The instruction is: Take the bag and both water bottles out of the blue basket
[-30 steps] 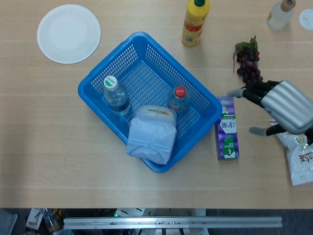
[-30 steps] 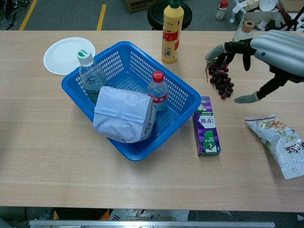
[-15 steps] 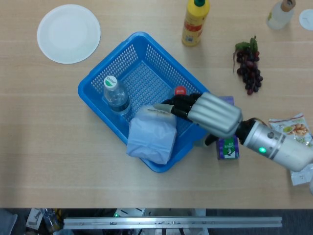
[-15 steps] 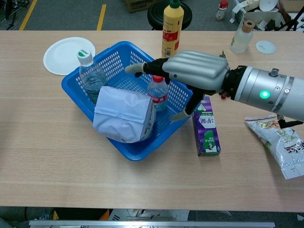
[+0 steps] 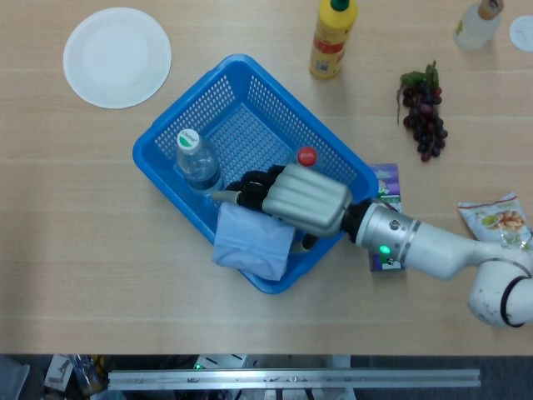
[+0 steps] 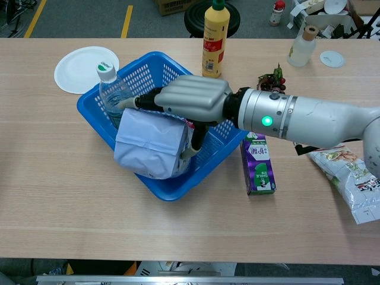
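The right hand (image 6: 190, 101) reaches into the blue plastic mesh basket (image 6: 222, 127), fingers (image 6: 145, 102) grasping the pale lavender paper bag (image 6: 151, 145).

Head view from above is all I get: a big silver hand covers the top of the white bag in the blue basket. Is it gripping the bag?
Observer: In the chest view the right hand lays its fingers over the top of the bag and its thumb runs down the side facing the arm, so it looks like a grip.
Operator: Is the bottle by the fingertips standing or lying?
Observer: That water bottle stands upright, its neck above the rim of the basket.
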Controlling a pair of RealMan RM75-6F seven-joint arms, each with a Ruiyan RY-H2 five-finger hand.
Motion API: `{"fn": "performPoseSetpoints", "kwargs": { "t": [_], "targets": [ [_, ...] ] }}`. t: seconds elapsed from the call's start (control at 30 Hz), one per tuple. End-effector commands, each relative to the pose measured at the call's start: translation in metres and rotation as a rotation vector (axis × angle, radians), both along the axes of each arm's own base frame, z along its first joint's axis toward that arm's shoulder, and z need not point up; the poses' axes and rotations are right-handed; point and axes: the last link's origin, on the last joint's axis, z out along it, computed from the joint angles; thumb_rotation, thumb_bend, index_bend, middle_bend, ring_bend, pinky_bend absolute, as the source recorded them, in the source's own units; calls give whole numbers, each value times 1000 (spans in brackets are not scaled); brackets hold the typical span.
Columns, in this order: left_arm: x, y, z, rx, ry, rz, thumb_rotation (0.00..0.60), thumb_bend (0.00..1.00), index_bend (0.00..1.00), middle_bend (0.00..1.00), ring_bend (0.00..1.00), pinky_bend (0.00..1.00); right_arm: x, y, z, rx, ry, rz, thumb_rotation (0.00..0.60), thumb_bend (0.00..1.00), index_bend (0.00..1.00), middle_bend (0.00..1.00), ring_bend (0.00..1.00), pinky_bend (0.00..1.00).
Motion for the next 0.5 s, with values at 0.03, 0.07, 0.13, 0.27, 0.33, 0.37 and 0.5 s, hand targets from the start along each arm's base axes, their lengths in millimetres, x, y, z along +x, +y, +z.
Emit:
{"fn": "performPoseSetpoints", "kwargs": {
  "t": [0.03, 0.07, 0.13, 0.27, 0.33, 0.37, 0.5],
  "targets": [
    [0, -1, 1, 1, -1, 0, 600, 229, 196, 277, 237, 355, 5, -4, -8, -10, -14, -6, 600, 0, 237, 301, 222, 410],
    [0, -1, 1, 1, -1, 0, 600, 229, 196, 277, 237, 354, 5, -4, -9, -13, -17, -7, 600, 2, 327, 351, 273, 460],
    [0, -2, 1, 2, -3, -1, 600, 229, 196, 277, 237, 354, 4, -7, -12, -33, -27, -12, 600, 29, 490, 451, 395, 595],
    [0, -3, 2, 3, -2, -2, 600, 228, 196, 277, 237, 354, 1, -15, -13, -57, -66, -44, 600, 137, 674, 594, 584, 803],
    [0, -2, 1, 1, -1, 0, 600, 228, 196, 276, 238, 354, 0, -17, -10, -59, -90, -54, 600, 150, 694, 611, 615, 834],
    [0, -2, 1, -1, 0, 1, 600, 228, 196, 277, 238, 354, 0, -18, -7, -60, -111, -61, 600, 154, 699, 616, 624, 844],
    [0, -1, 0, -5, 1, 0, 600, 228, 196, 276, 237, 354, -1, -19, 7, -52, -180, -78, 600, 154, 703, 620, 636, 855]
  ]
}}
